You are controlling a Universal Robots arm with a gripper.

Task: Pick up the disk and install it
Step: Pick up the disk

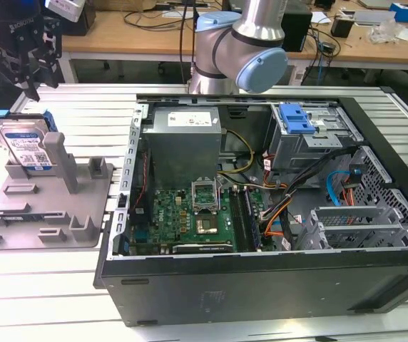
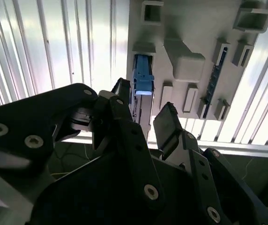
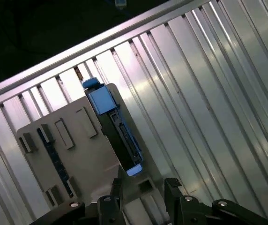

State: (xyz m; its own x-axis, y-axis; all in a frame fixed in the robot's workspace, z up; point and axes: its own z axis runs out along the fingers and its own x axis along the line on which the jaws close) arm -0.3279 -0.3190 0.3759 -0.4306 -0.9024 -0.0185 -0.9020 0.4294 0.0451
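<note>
Overhead, my gripper (image 1: 38,84) hangs with its jaws spread apart, holding nothing, above the disk (image 1: 27,146), which stands on edge in the grey stand (image 1: 68,206) on the desk (image 1: 47,285) beside the open computer case (image 1: 261,292).

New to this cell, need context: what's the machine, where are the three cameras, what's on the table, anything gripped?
It is one robot arm with a gripper. The exterior view looks from off the arm at a slatted metal table. Both wrist views come from cameras riding on the arm, looking down past the gripper. On the table sit an open computer case and, at the exterior view's left, a grey stand. The disk, silver with a blue bracket, stands on edge in that stand. The gripper hangs above it, open, holding nothing.
</note>
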